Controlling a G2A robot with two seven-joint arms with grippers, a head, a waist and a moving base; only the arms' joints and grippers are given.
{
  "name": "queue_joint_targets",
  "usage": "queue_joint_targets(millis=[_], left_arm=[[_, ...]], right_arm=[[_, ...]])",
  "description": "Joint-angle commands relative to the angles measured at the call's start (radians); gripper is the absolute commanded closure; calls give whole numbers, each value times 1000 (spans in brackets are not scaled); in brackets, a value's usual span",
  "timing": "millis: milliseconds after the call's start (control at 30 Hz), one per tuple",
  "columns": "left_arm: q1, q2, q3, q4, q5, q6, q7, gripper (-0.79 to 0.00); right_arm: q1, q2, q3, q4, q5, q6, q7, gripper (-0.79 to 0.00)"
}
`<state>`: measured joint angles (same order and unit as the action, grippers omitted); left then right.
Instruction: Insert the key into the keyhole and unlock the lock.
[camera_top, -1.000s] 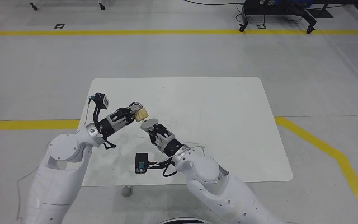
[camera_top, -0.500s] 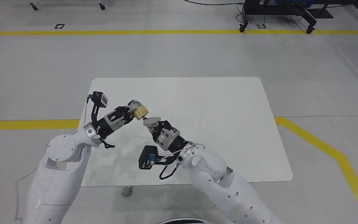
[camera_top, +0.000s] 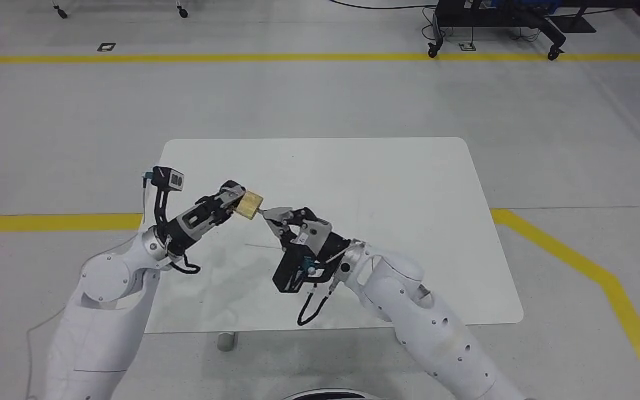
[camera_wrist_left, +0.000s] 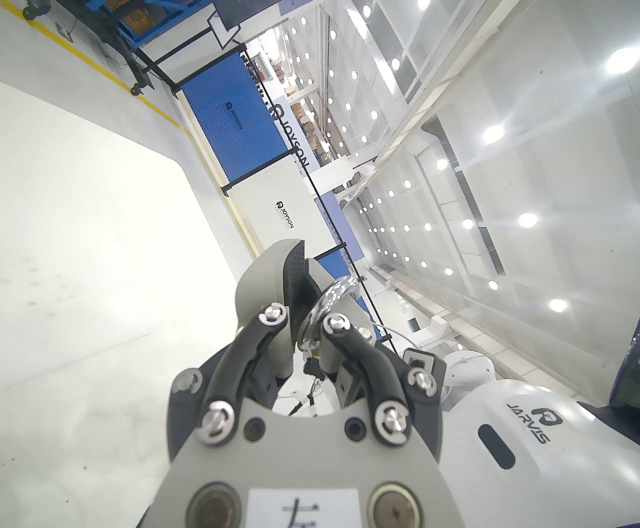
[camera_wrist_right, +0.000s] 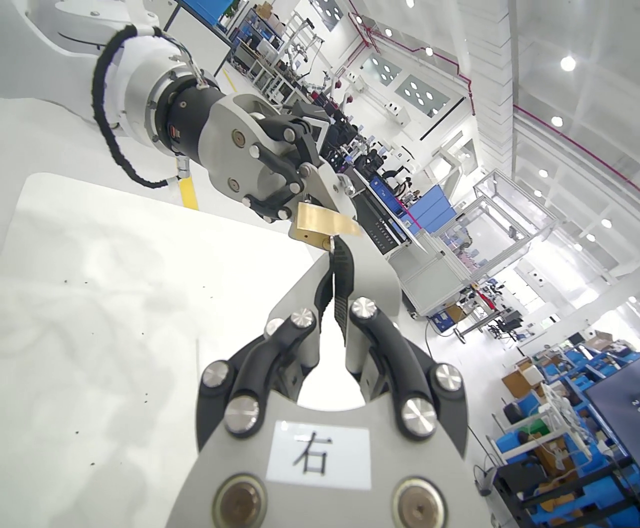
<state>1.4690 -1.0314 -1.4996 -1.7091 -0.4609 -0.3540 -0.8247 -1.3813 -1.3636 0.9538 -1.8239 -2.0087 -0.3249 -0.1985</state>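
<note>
The right gripper (camera_wrist_right: 333, 259) is nearest, held up over the white table (camera_top: 420, 190). Its two fingers are pressed tight together, and they pinch a small silver key (camera_wrist_right: 328, 243). Only the tip of the key pokes out past the fingers.

The key tip points toward 10 o'clock and touches the bottom end of the lock (camera_wrist_right: 322, 226). I cannot tell how far in it goes.

The lock is a little gold block with flat sides. It is up in the air, not lying on the table. Seen from above, it hangs at about 9 o'clock from the middle of the table, about halfway to that side edge.

Just past the lock, at 10 o'clock from it, is the left gripper (camera_wrist_left: 306, 285). Its fingers are squeezed shut on the top part of the lock, and the silver loop (camera_wrist_left: 334, 292) of the lock is stuck between them. The two grippers point at each other, with the lock and key between them.

Far off at 12 o'clock, a yellow line (camera_top: 300, 57) runs across the gray floor. At about 1 o'clock stands a dark cart (camera_top: 495, 22) on wheels.
</note>
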Motion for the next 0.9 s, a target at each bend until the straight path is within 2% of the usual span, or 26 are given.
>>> queue_joint_targets(millis=[0,33,67,100,267,367,467,567,733,867], left_arm=[[2,0,-6,3,-7,-2,6,0],[2,0,-9,6,-4,-2,9,0],[2,0,-11,7,-2,-3,11,0],[2,0,-13,9,0,-1,14,0],[-4,0,-15,27,17,10,24,0],[-22,1,-1,47,119,13,44,0],[-55,1,48,53,332,-10,61,0],[-98,-4,135,64,573,-37,93,0],[-197,-21,265,137,771,-22,104,0],[-249,-36,340,197,827,-6,140,0]], right_arm=[[5,2,4,0,10,-14,-2,-215],[7,3,7,-1,14,-20,-1,-363],[8,3,9,-2,17,-23,0,-671],[8,5,16,-5,27,-31,-2,-785],[-12,16,57,-31,53,-51,-24,-785],[-52,28,102,-68,53,-58,-40,-785],[-106,44,156,-121,31,-82,-33,-785],[-176,59,226,-184,43,-86,-39,-785],[-273,77,321,-247,84,-83,-89,-785],[-313,85,354,-268,87,-89,-119,-785]])
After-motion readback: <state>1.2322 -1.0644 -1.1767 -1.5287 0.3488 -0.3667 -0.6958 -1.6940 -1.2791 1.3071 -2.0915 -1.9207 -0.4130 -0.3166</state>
